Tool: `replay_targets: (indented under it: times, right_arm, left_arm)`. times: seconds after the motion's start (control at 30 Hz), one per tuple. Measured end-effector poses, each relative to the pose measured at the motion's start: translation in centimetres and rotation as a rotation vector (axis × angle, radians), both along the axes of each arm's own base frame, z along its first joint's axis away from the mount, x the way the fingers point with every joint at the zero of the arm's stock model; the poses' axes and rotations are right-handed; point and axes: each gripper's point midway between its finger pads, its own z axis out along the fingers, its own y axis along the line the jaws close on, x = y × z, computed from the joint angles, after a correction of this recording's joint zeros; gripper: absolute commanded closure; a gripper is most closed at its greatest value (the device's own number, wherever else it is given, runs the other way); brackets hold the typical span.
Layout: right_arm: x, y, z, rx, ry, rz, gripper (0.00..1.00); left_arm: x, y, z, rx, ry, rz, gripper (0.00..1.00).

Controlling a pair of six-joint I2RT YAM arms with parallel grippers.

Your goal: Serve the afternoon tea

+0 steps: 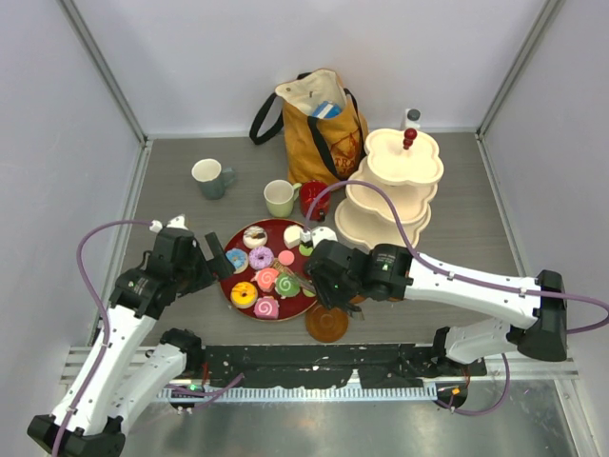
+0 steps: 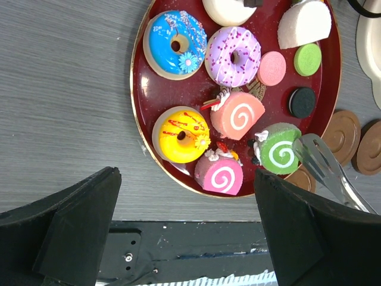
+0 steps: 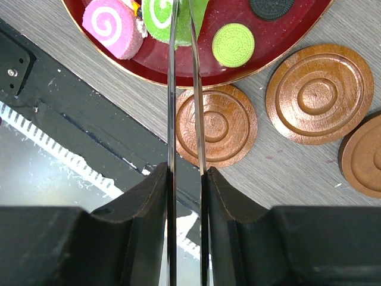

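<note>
Toy donuts, macarons and roll cakes lie on the big red tray (image 1: 228,286). My right gripper (image 3: 186,179) is shut on metal tongs (image 3: 183,119) whose tips reach the green roll cake (image 3: 159,18); whether they grip it, I cannot tell. The green roll (image 2: 278,150) and the tongs (image 2: 321,167) also show in the left wrist view, beside a pink roll (image 2: 220,173) and a yellow donut (image 2: 181,134). My left gripper (image 2: 186,193) is open and empty, just left of the tray. Brown saucers (image 3: 217,125) (image 3: 319,94) lie on the table by the tray.
The grey-green mug (image 1: 209,177), pale green mug (image 1: 279,198) and red mug (image 1: 312,198) stand behind the tray. The cream three-tier stand (image 1: 390,190) is at the back right, the mustard tote bag (image 1: 319,124) behind it. A black rail (image 1: 314,367) runs along the near edge.
</note>
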Motion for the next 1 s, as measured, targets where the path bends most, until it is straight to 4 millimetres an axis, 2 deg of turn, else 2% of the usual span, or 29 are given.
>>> replay_targets:
  times: [0.27, 0.47, 0.77, 1.0]
  right_arm:
    - [0.4, -0.4, 0.2, 0.008, -0.019, -0.033, 0.8]
    - [1.6, -2.0, 1.6, 0.061, -0.055, -0.111, 0.81]
    - [7.7, -9.6, 2.0, 0.072, -0.141, -0.435, 0.81]
    - [11.3, -11.8, 0.7, -0.003, -0.169, -0.547, 0.82]
  left_arm:
    - [0.0, 0.0, 0.0, -0.001, -0.001, 0.0, 0.01]
    - [0.0, 0.0, 0.0, 0.0, -0.001, 0.0, 0.0]
    - [0.0, 0.0, 0.0, -0.001, -0.001, 0.0, 0.0]
    - [0.0, 0.0, 0.0, -0.001, -0.001, 0.0, 0.0]
